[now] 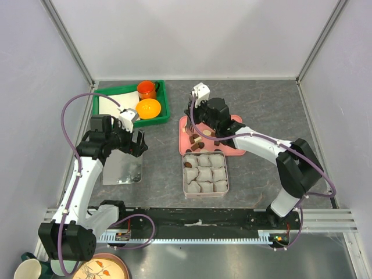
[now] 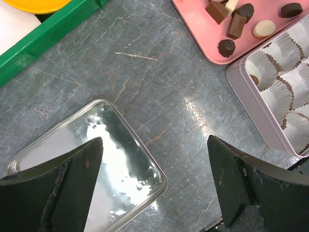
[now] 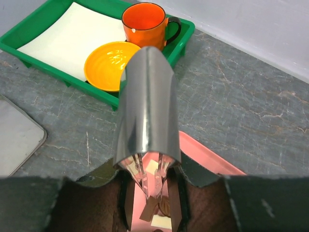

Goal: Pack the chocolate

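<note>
The chocolate (image 2: 236,25), small bite-sized pieces mostly dark brown with a few pale cream, is scattered singly and lying flat along the near left part of the pink tray (image 2: 193,19), while one brown piece (image 2: 254,79) is seated in the far left corner cup of the tin (image 2: 241,89).

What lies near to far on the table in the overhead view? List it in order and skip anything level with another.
square tin → pink tray → orange bowl → orange mug. Left out: the tin lid, level with the tin, and the green tray, which surrounds bowl and mug.
</note>
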`<action>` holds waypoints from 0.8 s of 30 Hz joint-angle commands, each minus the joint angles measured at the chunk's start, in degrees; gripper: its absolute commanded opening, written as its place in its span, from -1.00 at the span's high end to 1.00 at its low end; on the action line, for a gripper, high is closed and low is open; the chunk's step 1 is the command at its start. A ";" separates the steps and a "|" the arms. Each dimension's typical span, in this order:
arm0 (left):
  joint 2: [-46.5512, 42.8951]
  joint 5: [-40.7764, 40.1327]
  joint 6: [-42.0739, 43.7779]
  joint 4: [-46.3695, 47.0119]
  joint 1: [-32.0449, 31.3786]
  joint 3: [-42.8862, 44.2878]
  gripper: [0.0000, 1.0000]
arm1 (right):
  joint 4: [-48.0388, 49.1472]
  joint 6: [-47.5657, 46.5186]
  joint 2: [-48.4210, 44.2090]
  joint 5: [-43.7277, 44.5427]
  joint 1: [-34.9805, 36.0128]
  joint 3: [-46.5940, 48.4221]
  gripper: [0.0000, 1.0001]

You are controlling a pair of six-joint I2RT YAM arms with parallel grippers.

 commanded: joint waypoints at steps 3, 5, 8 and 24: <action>0.11 -0.64 2.25 0.40 0.39 1.36 -0.91 | 6.37 0.81 1.62 -0.78 -0.62 3.59 0.26; 0.29 -0.73 2.42 0.49 0.39 1.45 -0.91 | 6.99 0.90 1.97 -0.26 -0.71 3.41 0.21; 0.38 -0.56 2.51 0.40 0.39 1.36 -0.91 | 7.08 0.99 2.50 0.10 -0.71 3.58 0.16; 0.82 0.15 2.86 0.05 0.39 1.71 -0.91 | 8.31 1.43 4.17 1.06 -0.79 2.80 -0.17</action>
